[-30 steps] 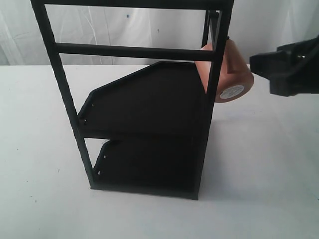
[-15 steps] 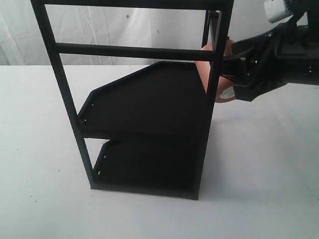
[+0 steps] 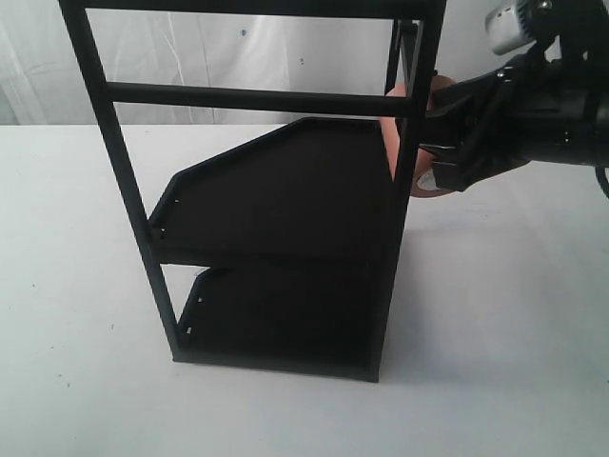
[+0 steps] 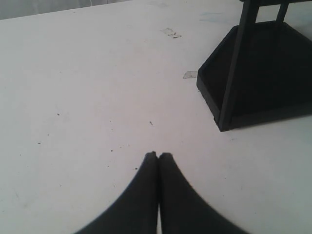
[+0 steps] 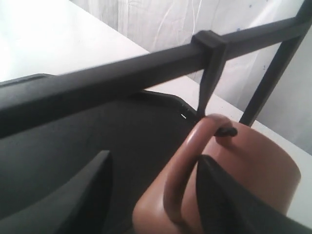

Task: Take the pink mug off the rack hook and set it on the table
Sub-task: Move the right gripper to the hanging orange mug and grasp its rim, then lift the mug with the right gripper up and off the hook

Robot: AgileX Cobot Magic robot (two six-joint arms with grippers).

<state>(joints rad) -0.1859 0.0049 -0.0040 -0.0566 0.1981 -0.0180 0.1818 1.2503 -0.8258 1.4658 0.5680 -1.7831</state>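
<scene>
The pink mug (image 5: 256, 161) hangs by its loop handle (image 5: 187, 156) on the thin black hook (image 5: 225, 130) at the rack's (image 3: 285, 100) upper right post. My right gripper (image 5: 155, 157) is open, its two dark fingers either side of the handle, one close against the mug's body. In the exterior view the right gripper (image 3: 440, 143) covers most of the mug (image 3: 389, 143). My left gripper (image 4: 158, 155) is shut and empty, well above the white table (image 4: 97, 73), apart from the rack's base (image 4: 258, 83).
The rack's two dark shelf trays (image 3: 285, 200) sit just left of the mug, and its crossbar (image 5: 122, 78) runs close above my right fingers. White table (image 3: 514, 314) spreads right of the rack, below the mug. A white curtain hangs behind.
My right gripper has come in from the right edge to the hanging mug and now straddles its handle, hiding part of the base sticker. The mug still hangs on the hook.
</scene>
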